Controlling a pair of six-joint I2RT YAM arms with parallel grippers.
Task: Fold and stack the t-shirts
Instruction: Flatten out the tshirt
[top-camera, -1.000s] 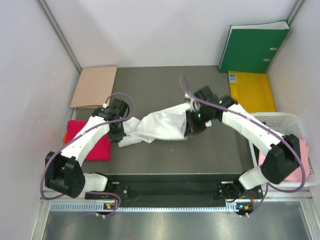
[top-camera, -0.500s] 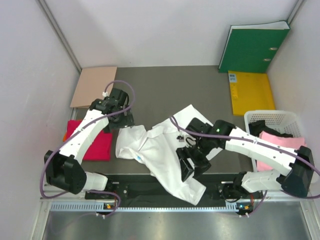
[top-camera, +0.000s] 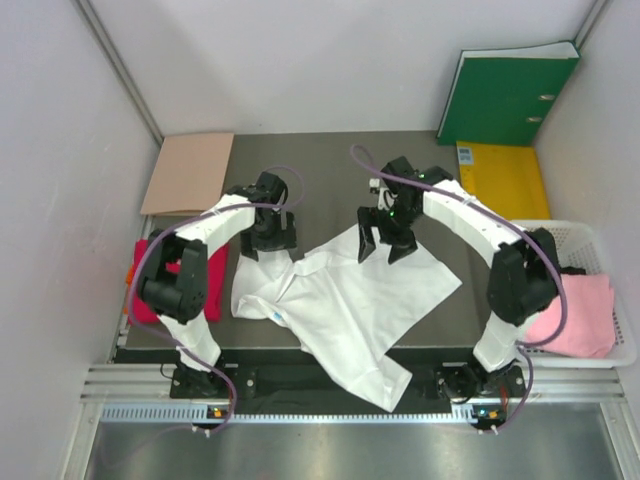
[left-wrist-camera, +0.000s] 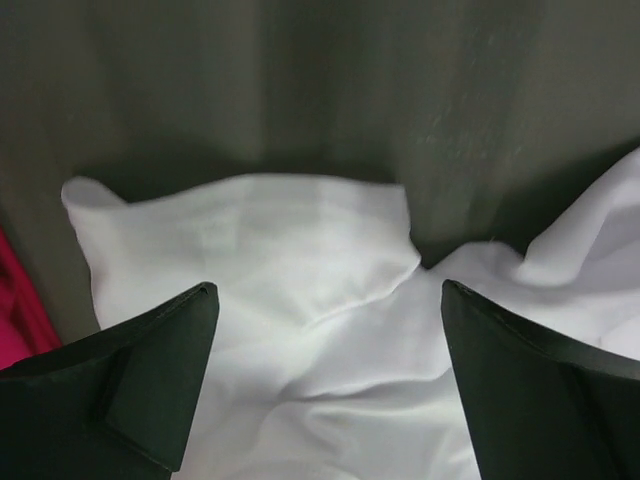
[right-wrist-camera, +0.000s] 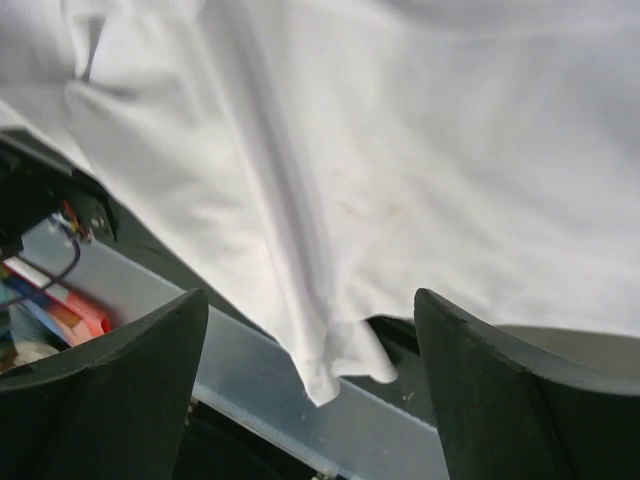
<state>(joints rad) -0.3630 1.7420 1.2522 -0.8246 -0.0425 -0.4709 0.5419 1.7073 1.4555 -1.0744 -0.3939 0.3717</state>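
Dark grey surface (top-camera: 330, 165): a rumpled white cloth t-shirt (top-camera: 350, 300) lies spread; our left pincer (top-camera: 270, 240) and right pincer (top-camera: 385, 248) gape, empty.

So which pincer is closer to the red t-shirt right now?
Left. The left pincer stands open over the white t-shirt's left end, just beside the red t-shirt; the right pincer is open farther right, over that shirt's far edge.

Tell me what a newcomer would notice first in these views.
The white t-shirt sprawls crumpled across the middle of the table, one corner draped over the near edge. The left end effector and right end effector hover open over its far edge. A crimson shirt lies at the left edge, a pink shirt in the basket at right.
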